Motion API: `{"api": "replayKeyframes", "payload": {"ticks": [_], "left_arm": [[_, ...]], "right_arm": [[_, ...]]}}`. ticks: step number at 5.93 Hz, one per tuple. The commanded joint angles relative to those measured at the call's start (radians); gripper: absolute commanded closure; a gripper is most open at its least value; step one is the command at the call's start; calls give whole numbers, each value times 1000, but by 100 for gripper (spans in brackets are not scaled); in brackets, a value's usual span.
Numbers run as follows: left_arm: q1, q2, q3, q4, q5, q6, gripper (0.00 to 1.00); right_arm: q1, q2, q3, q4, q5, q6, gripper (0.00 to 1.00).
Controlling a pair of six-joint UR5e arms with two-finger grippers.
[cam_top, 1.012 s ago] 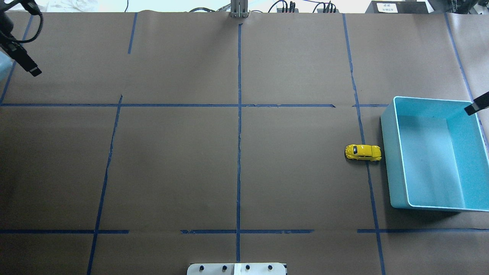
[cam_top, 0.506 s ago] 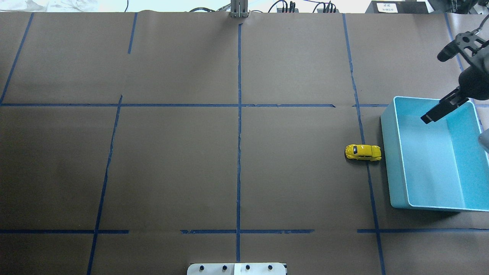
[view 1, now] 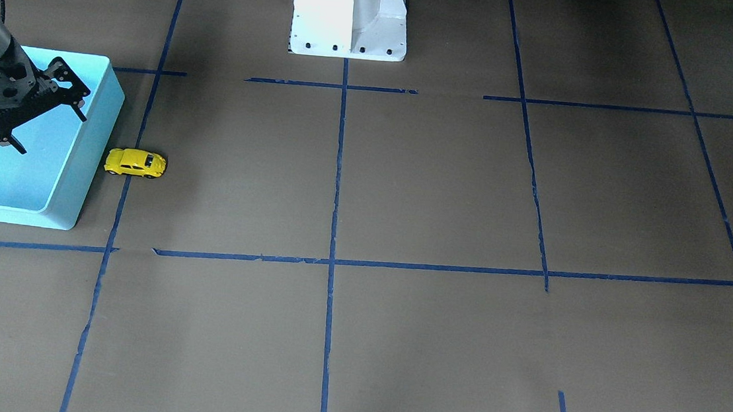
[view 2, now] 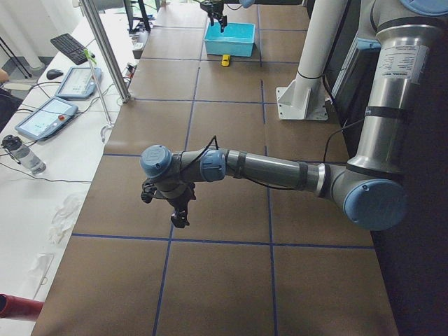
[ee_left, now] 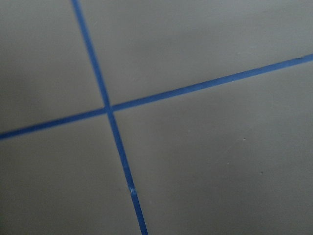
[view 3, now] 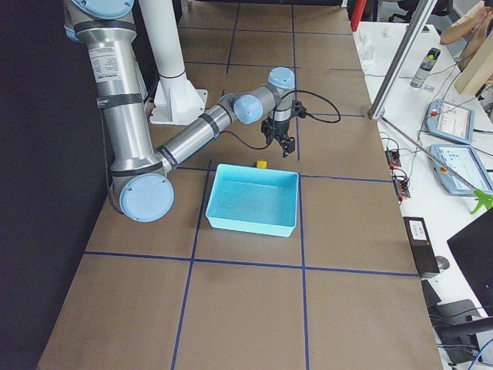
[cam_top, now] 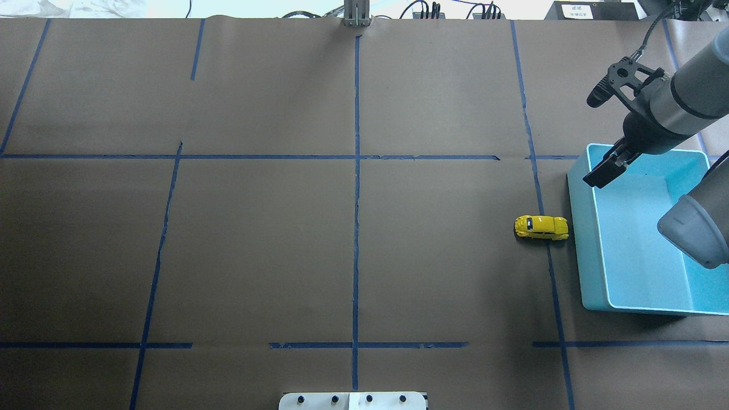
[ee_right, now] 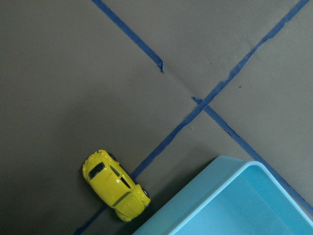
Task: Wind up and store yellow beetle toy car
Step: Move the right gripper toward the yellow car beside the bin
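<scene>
Approach step: the right claw (cam_top: pixel 598 175) hangs open and empty over the bin's (cam_top: pixel 578 245) corner by the desk's right edge. Next it must drop onto the car (cam_top: pixel 541 226) just beside the bin.

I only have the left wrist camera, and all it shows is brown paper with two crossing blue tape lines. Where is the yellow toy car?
Observer: The small yellow beetle-shaped toy car stands on its wheels towards the robot's right end, close beside the turquoise plastic bin but outside it.
Operator: Is anything holding it?
Observer: No. The right gripper hangs open in the air near the bin's corner, apart from the car.
Operator: And my left gripper?
Observer: The left gripper hangs above bare brown paper at the opposite end, far from the car. Only the left side camera shows it, so I cannot tell whether it is open.
</scene>
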Motion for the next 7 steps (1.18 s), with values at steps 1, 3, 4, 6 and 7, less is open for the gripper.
{"api": "replayKeyframes", "payload": {"ticks": [1,3,4,6,7], "left_arm": [[-28,45,38,-117,82,-114,0],[-62,56,58,-136,106,-144,0],[-65,60,70,-138,107,-142,0],[-64,77,72,-138,106,-139,0],[-64,76,63,-141,106,-136,0]], "right_arm": [[-17,1,2,10,-29,-34,0],[-61,7,38,-19,57,-23,0],[-72,30,36,-108,92,-34,0],[-185,57,45,-105,93,-46,0],[-245,57,33,-108,56,-213,0]]}}
